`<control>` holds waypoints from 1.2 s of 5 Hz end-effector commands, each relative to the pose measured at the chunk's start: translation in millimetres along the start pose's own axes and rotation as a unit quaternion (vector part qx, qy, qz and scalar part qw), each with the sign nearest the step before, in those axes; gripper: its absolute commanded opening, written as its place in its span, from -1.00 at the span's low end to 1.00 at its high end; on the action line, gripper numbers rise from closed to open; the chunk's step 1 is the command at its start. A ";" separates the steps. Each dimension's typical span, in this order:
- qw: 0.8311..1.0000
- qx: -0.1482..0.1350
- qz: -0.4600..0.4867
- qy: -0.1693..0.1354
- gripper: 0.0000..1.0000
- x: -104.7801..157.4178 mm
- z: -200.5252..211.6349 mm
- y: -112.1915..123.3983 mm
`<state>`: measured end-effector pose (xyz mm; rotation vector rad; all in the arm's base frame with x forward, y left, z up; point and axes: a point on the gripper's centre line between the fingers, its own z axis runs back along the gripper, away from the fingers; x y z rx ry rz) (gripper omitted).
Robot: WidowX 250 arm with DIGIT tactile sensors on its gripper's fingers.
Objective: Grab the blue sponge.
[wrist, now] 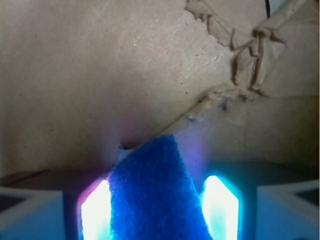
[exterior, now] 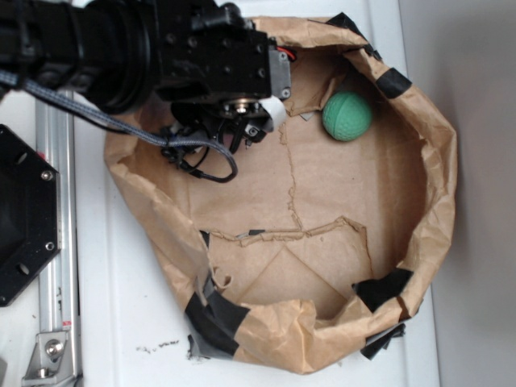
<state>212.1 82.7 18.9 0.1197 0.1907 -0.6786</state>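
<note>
Taking the brown paper bag [exterior: 435, 201] as the landmark and reading from its left side across, the robot arm [exterior: 121, 48] reaches in over the bag's upper-left rim, and the gripper [exterior: 242, 121] hangs low over the paper floor just inside that corner. The blue sponge [wrist: 157, 195] cannot be seen in the exterior view, since the arm covers that part of the bag; the wrist view shows it sitting directly between the two fingers [wrist: 95, 212], which glow on either side of it. The jaws stand narrow, closed in on the sponge's flanks, so the claw appears to be holding it. The sponge's long axis runs along the line of the fingers, outward from the palm, and its tip points away toward the torn crease in the bag's floor, leaning slightly to one side. The coming move therefore seems to turn on lifting straight up without the sponge slipping along that axis. Further right, in the bag's upper-right corner, the green ball [exterior: 347, 116] rests well apart from the gripper.
</note>
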 end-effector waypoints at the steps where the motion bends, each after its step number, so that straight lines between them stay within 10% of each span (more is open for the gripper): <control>1: 1.000 0.017 0.025 0.001 -1.00 -0.5 6.0 -7.6; 3: 0.970 0.020 0.213 -0.118 -1.00 43.0 121.1 -22.3; 6: 0.904 0.029 0.403 -0.138 -1.00 52.3 156.3 -23.8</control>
